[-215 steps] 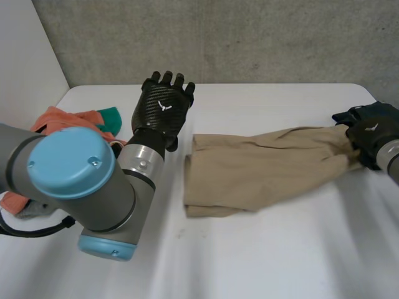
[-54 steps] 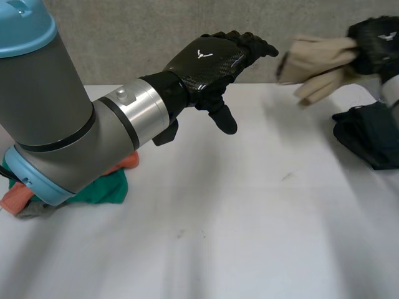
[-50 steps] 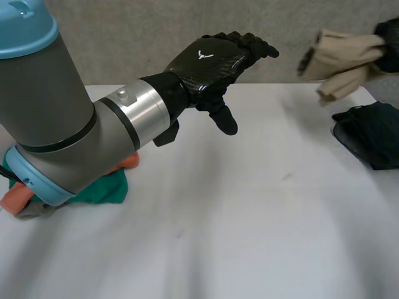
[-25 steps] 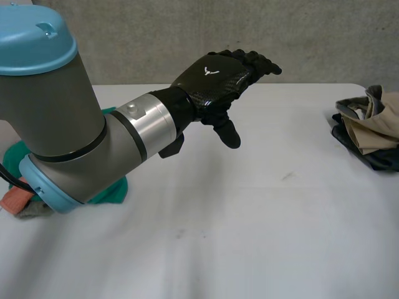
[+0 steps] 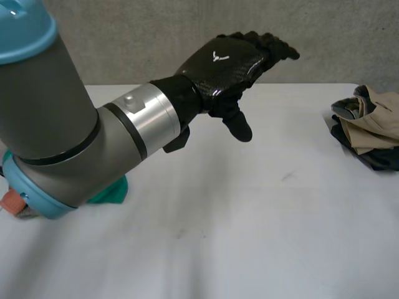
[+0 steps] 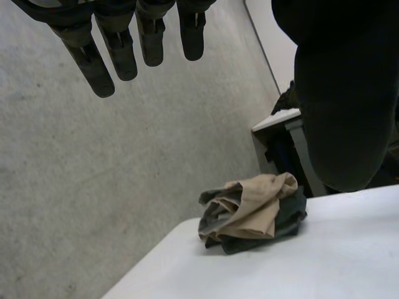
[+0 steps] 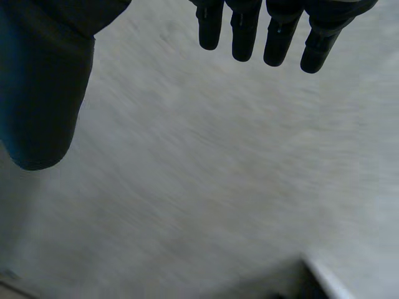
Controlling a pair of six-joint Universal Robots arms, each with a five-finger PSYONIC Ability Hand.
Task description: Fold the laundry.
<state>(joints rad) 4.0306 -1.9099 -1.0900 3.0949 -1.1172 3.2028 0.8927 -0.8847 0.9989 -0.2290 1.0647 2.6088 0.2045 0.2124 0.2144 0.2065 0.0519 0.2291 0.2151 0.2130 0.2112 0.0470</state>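
Observation:
A crumpled beige garment [image 5: 378, 122] lies on top of a dark garment [image 5: 373, 159] at the table's right edge; no hand touches it. In the left wrist view the beige garment [image 6: 250, 210] sits on the dark garment [image 6: 282, 219] near a table corner, well beyond my fingertips. My left hand [image 5: 225, 63] hovers open above the middle of the white table [image 5: 249, 237], fingers straight and thumb hanging down. Its fingers [image 6: 118, 45] hold nothing. My right hand [image 7: 278, 32] is open, its fingers straight and empty, facing a grey concrete wall.
A pile of unfolded laundry lies at the table's left edge under my left arm: a green cloth [image 5: 113, 189] and an orange one [image 5: 10, 200]. A concrete wall [image 5: 156, 37] runs behind the table. A grey stand [image 6: 282, 123] is beyond the table's right corner.
My right hand carried the beige garment rightward through the air, dropped it on the dark garment, opened and left the head view. My left hand rose slightly and shifted right.

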